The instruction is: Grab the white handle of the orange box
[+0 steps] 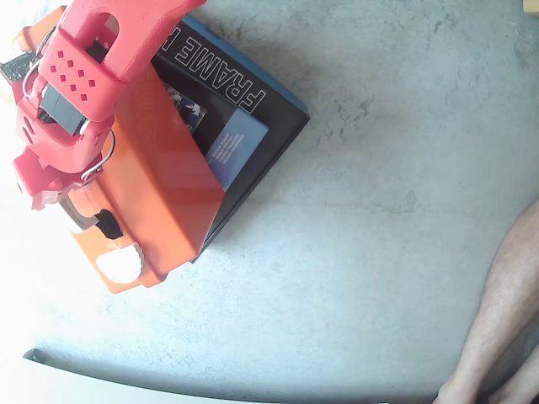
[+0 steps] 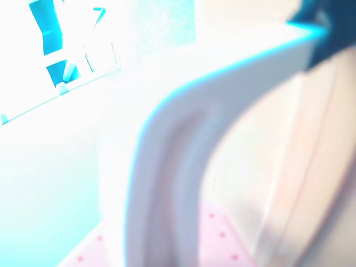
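Red arm (image 1: 80, 71) over orange box (image 1: 160, 198) on grey floor (image 1: 379, 210); white handle (image 2: 167, 167) close in wrist view; pincer state indeterminable.

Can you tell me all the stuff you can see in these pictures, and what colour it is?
orange box: one, orange, upper left of the fixed view, lying partly on a black box.
white piece: one, white, at the orange box's lower end; it may be the handle.
black box: one, black with white letters and a blue panel, under the orange box.
floor: one, grey and rough, filling most of the fixed view.
person's leg: bare skin, lower right corner of the fixed view.
curved white shape: one, white, very close and blurry in the wrist view; cannot tell what it is.
robot arm: one, red, over the orange box at upper left; its gripper is too hidden to read.
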You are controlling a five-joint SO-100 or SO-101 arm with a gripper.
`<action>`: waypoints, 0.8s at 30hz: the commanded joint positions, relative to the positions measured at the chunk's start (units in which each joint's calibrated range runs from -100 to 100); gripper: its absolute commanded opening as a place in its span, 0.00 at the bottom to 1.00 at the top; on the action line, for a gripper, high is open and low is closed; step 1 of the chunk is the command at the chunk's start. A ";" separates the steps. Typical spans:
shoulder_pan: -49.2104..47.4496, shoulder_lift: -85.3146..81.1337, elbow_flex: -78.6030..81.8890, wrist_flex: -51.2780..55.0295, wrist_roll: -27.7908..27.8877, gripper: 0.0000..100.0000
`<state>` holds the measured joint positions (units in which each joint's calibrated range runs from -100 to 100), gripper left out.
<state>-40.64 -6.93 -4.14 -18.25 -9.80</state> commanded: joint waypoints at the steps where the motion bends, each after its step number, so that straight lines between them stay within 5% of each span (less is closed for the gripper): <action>1: 0.16 0.56 7.02 -2.31 0.06 0.01; 24: 8.45 -54.52 82.70 1.08 -1.04 0.01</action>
<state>-32.29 -59.33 56.98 -22.67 -9.64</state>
